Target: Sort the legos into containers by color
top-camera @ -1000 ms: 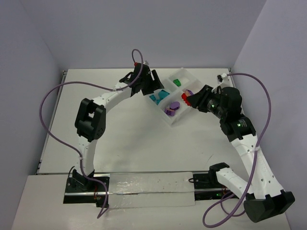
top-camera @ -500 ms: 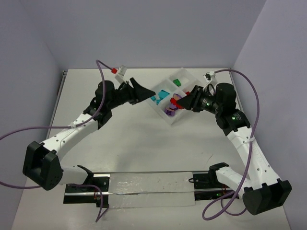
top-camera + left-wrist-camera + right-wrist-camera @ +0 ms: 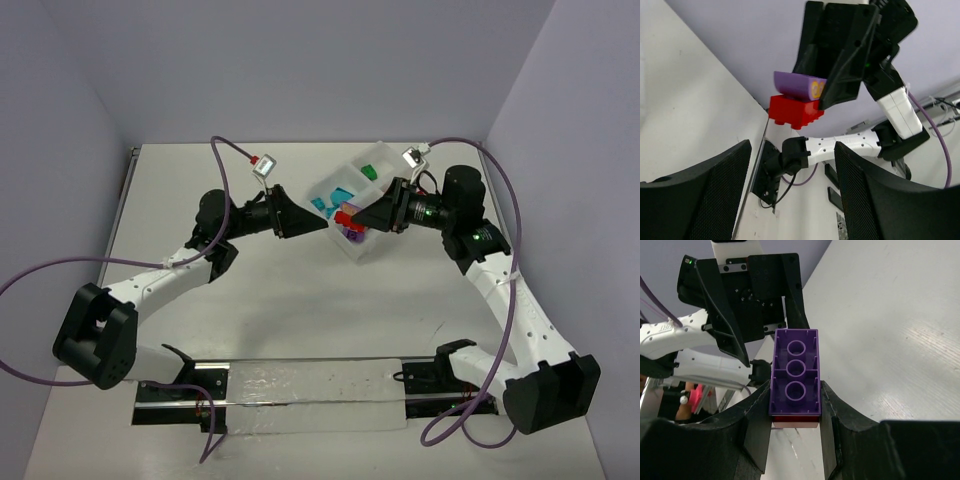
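My right gripper [image 3: 358,219] is shut on a clump of a purple brick [image 3: 795,371] stacked on a red brick [image 3: 795,420], and holds it in the air over the clear tray [image 3: 340,172]. In the left wrist view the clump [image 3: 796,102] shows with red below purple. My left gripper [image 3: 318,226] is open and empty. It points at the clump from the left, a short gap away, and shows in the right wrist view [image 3: 752,300]. The tray holds teal bricks [image 3: 322,205], a green brick [image 3: 369,172] and purple bricks [image 3: 352,234].
Purple cables loop from both arms over the white table [image 3: 280,290]. The tray stands at the back centre-right. Grey walls close in the table at the back and both sides. The arm bases and a rail lie along the near edge.
My right gripper has moved left with the clump, out over the tray's near-left side. My left arm has lifted, and its gripper now faces the clump.
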`<control>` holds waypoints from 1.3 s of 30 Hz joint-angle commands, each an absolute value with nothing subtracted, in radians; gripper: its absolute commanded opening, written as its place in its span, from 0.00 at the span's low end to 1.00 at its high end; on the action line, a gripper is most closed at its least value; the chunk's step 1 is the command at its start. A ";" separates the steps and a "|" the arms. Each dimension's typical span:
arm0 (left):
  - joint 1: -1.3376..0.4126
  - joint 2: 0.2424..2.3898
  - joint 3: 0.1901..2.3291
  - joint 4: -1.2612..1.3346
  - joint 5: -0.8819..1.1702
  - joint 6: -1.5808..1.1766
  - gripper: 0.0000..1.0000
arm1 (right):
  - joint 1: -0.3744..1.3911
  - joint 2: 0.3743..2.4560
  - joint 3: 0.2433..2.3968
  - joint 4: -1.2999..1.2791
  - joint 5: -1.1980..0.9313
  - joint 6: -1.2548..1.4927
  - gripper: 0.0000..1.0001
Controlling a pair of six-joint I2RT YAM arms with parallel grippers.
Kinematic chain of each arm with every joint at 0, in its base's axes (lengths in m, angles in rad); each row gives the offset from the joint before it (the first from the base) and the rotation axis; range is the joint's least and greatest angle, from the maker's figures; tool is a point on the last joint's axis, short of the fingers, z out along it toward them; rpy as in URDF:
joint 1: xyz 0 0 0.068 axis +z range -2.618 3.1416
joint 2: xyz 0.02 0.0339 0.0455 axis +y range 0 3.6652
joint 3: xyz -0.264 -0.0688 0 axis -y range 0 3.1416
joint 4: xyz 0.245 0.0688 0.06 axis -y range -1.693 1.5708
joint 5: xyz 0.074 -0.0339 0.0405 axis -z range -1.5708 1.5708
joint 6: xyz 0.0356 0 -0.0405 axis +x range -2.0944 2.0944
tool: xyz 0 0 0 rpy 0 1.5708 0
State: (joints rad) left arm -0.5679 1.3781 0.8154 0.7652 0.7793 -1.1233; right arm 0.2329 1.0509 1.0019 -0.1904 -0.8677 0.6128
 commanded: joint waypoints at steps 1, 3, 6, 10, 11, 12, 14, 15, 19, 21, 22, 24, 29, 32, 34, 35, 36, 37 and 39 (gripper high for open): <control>-0.581 1.383 0.833 0.890 0.862 -1.117 0.73 | 0.232 1.064 1.013 -0.127 -0.957 0.624 0.00; -0.586 1.396 0.841 0.887 0.868 -1.114 0.72 | 0.233 1.066 1.008 -0.103 -0.973 0.637 0.00; -0.596 1.413 0.855 0.887 0.872 -1.114 0.71 | 0.244 1.075 1.014 -0.114 -0.978 0.631 0.00; -0.603 1.424 0.870 0.876 0.873 -1.108 0.70 | 0.266 1.088 1.023 -0.133 -0.963 0.614 0.00; -0.603 1.423 0.873 0.875 0.873 -1.105 0.70 | 0.271 1.090 1.025 -0.133 -0.963 0.614 0.00; -0.604 1.422 0.873 0.870 0.871 -1.103 0.70 | 0.278 1.093 1.029 -0.135 -0.961 0.613 0.00; -0.604 1.421 0.874 0.865 0.868 -1.101 0.70 | 0.290 1.099 1.042 -0.148 -0.956 0.603 0.00; -0.604 1.419 0.873 0.865 0.867 -1.103 0.70 | 0.298 1.101 1.044 -0.153 -0.952 0.598 0.00; -0.604 1.417 0.872 0.877 0.868 -1.111 0.69 | 0.311 1.113 1.050 -0.156 -0.949 0.594 0.00; -0.604 1.418 0.874 0.876 0.873 -1.112 0.67 | 0.319 1.114 1.047 -0.149 -0.946 0.598 0.00; -0.604 1.417 0.874 0.877 0.872 -1.113 0.66 | 0.321 1.116 1.046 -0.147 -0.946 0.600 0.00; -0.604 1.417 0.867 0.890 0.878 -1.119 0.63 | 0.327 1.117 1.046 -0.138 -0.945 0.606 0.00; -0.604 1.419 0.856 0.927 0.894 -1.145 0.59 | 0.331 1.120 1.046 -0.120 -0.951 0.619 0.00; -0.604 1.417 0.849 0.960 0.900 -1.159 0.54 | 0.331 1.120 1.043 -0.102 -0.951 0.628 0.00; -0.604 1.418 0.846 0.982 0.906 -1.174 0.52 | 0.331 1.123 1.038 -0.088 -0.952 0.637 0.00; -0.604 1.419 0.844 0.985 0.907 -1.177 0.52 | 0.331 1.124 1.036 -0.086 -0.954 0.641 0.00; -0.604 1.420 0.841 0.999 0.910 -1.188 0.51 | 0.331 1.126 1.032 -0.079 -0.954 0.647 0.00; -0.604 1.420 0.838 1.015 0.913 -1.197 0.48 | 0.332 1.127 1.030 -0.070 -0.954 0.650 0.00; -0.604 1.421 0.837 1.018 0.914 -1.199 0.44 | 0.334 1.128 1.023 -0.058 -0.954 0.657 0.00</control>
